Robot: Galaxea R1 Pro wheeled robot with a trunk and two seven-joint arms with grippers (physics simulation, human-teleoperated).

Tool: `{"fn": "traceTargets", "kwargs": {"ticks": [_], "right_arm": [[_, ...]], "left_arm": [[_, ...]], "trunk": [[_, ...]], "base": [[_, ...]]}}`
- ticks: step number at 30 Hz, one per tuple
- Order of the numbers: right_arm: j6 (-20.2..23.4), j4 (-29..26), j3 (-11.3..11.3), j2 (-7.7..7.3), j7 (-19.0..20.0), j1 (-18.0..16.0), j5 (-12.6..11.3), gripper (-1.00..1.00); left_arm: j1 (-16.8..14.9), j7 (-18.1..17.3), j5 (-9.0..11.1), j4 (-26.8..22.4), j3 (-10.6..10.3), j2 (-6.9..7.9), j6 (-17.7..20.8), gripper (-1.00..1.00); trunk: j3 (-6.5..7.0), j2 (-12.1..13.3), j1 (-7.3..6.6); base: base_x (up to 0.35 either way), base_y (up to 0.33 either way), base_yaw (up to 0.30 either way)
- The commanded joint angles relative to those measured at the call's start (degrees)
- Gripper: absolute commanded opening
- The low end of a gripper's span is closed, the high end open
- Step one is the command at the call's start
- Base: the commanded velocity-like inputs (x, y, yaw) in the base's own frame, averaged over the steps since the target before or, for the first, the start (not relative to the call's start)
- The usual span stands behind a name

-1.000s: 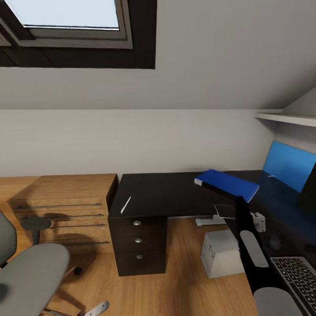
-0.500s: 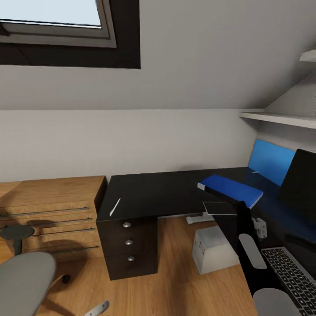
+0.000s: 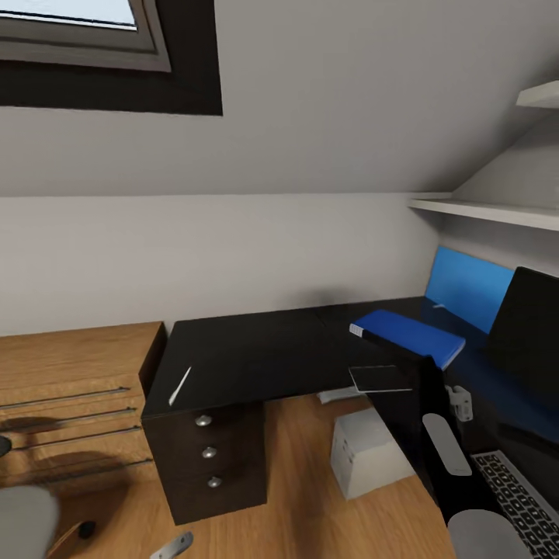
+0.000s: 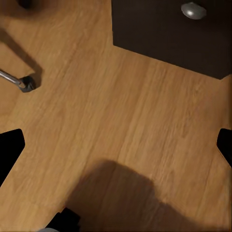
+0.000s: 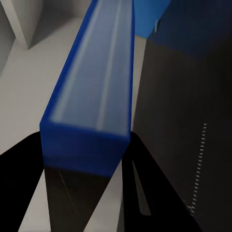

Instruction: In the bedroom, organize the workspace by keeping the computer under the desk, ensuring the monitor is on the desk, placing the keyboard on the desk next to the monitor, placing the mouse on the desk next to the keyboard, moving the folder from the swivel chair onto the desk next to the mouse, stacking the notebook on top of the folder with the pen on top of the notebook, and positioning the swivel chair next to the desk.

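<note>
My right gripper point(image 5: 84, 145) is shut on the bright-blue folder point(image 3: 407, 335), holding it just above the black desk point(image 3: 256, 353) near its inner corner. A thin dark notebook point(image 3: 379, 378) shows right below the folder; I cannot tell whether it rests on the desk. The white pen point(image 3: 180, 384) lies on the desk's left end. A grey computer point(image 3: 369, 454) stands on the floor under the desk. At the right are the monitor point(image 3: 536, 334) and the keyboard point(image 3: 516, 497). The left gripper point(image 4: 116, 147) hangs open over the wood floor. The mouse is out of view.
The swivel chair point(image 3: 23, 528) is at the bottom left corner, with a chrome leg point(image 3: 172, 546) of its base nearby. Low oak shelving point(image 3: 70, 396) stands left of the desk's black drawers point(image 3: 206, 454). A blue wall panel point(image 3: 466, 287) and a shelf point(image 3: 481, 210) sit at the right.
The whole view has swung to the right: the chair has slid almost out at the left and the monitor has come in. The folder stays in my right gripper.
</note>
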Motion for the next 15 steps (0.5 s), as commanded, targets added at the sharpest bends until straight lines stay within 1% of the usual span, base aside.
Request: {"fn": "traceTargets", "kwargs": {"ticks": [1, 4, 9, 11, 15], "right_arm": [[-0.2, -0.1, 0.1, -0.03, -0.2, 0.0, -0.3, -1.00], [-0.2, 0.0, 0.1, -0.06, -0.2, 0.0, -0.3, -1.00], [-0.2, 0.0, 0.0, -0.07, -0.2, 0.0, -0.3, -1.00], [-0.2, 0.0, 0.0, -0.06, -0.2, 0.0, -0.3, -1.00], [-0.1, 0.0, -0.1, -0.01, -0.2, 0.0, -0.3, -1.00]], "left_arm": [[-0.1, 0.3, 0.5, 0.0, -0.5, 0.02, -0.3, 1.00], [0.0, 0.3, 0.5, 0.0, -0.5, 0.00, -0.3, 1.00], [0.0, 0.3, 0.5, 0.0, -0.5, 0.02, -0.2, 1.00], [-0.1, 0.3, 0.5, 0.0, -0.5, 0.03, -0.2, 1.00], [-0.1, 0.3, 0.5, 0.0, -0.5, 0.04, -0.2, 1.00]], "trunk": [[-0.07, 0.0, 0.03], [-0.07, 0.0, 0.03], [-0.07, 0.0, 0.03], [-0.07, 0.0, 0.03], [-0.07, 0.0, 0.03]], "base": [[0.257, 0.000, -0.095], [0.287, 0.000, -0.075], [0.284, 0.000, -0.026], [0.144, 0.000, -0.008], [0.056, 0.000, -0.003]]}}
